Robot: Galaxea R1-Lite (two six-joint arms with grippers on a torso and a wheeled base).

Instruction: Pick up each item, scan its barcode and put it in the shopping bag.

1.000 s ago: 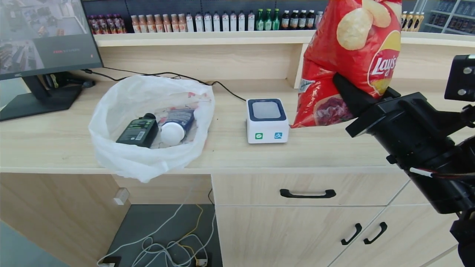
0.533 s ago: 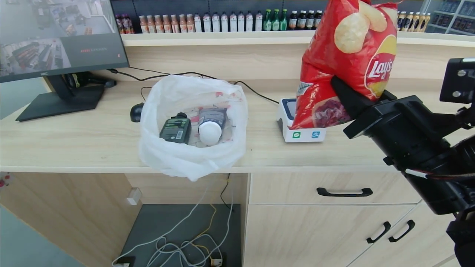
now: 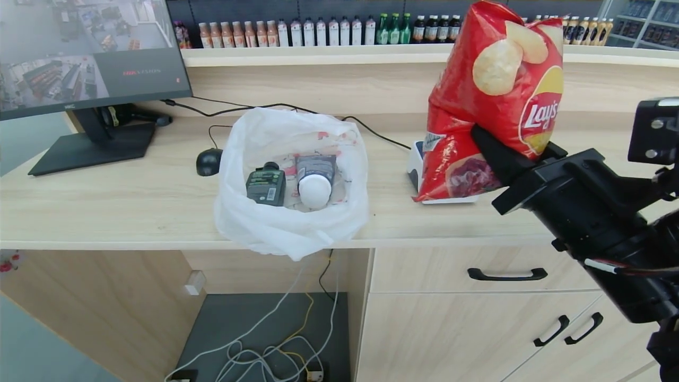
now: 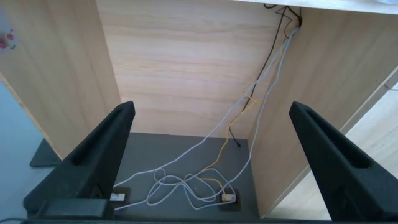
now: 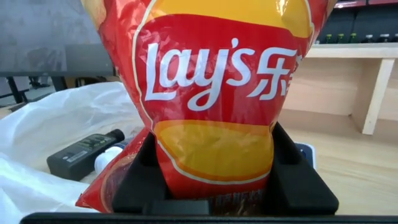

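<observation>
Chip bag (image 3: 498, 101) – red, puffed, held upright above the counter (image 3: 106, 212), its lower end hanging right in front of the scanner (image 3: 415, 159) and covering most of it. Your right gripper (image 3: 501, 151) is clamped on the bag's lower third; in the right wrist view the two fingers (image 5: 140, 171) press in on either side of the film, pinching it narrow.

Step in hand, by my reading: the scan. You cannot tell from here whether the barcode faces the scanner window, nor whether the bag touches the scanner or hangs just clear of it.

Shopping bag (image 3: 292, 228) sits to the scanner's left, near the counter's front edge, mouth open and slumped. A dark bottle (image 3: 266, 185) and a white-capped tube (image 3: 315, 185) lie side by side inside.

Next move, once the scan registers: carry the chips leftward across to the bag's mouth and let go above the two items – the bag is light and bulky, so bring it well inside the rim or it may tip out.

Left gripper (image 4: 211, 155) hangs below counter level, fingers wide apart, nothing between them, facing loose cables (image 4: 205, 183) on the floor.
</observation>
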